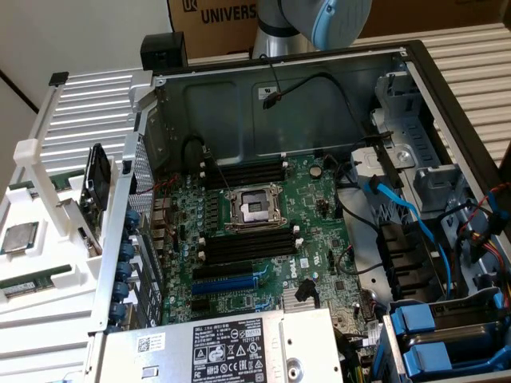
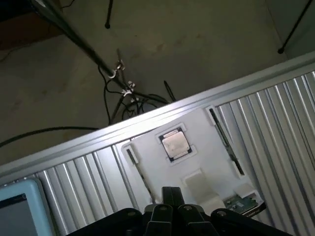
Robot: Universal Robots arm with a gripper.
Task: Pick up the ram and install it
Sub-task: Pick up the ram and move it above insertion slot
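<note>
Black gripper (image 2: 170, 199), facing white moulded tray (image 2: 206, 142); jaw spread impossible to tell. Long flat green ram stick (image 1: 30, 283) lying in tray, near square silver processor (image 1: 17, 237). Risk: misaligned approach, knocking stick askew or catching processor instead.

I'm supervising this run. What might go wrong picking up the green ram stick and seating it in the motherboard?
1. The long green ram stick lies on the white plastic tray close to the square silver processor chip; a misaimed grasp might take the wrong part.
2. The long black memory slots flank the open metal processor socket; a drifting insertion could strike it.
3. The flat blue cable beside the green motherboard might snag the arm.
</note>
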